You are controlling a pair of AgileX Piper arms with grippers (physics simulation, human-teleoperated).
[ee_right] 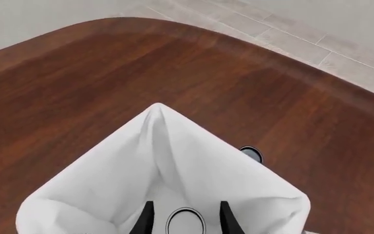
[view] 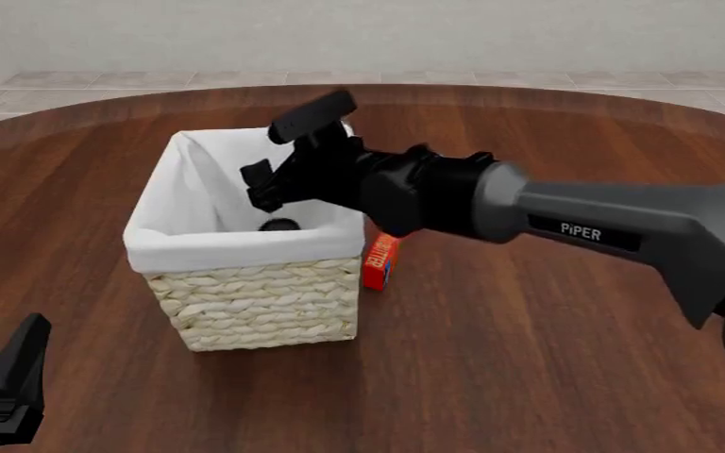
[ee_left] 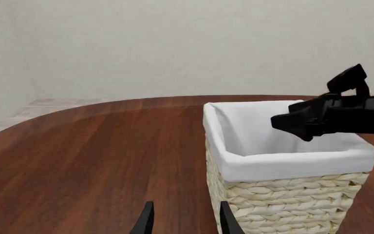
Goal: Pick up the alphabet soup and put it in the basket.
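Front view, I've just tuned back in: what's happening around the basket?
The right gripper hangs open over the large square cream wicker basket with the white cloth lining. In the right wrist view, a small round silver-grey can top, apparently the alphabet soup, sits down inside the lining, with a gap to each finger, so it looks released rather than held. A small red-orange box stands on the table beside the basket. The left gripper is open and empty, off to the side.
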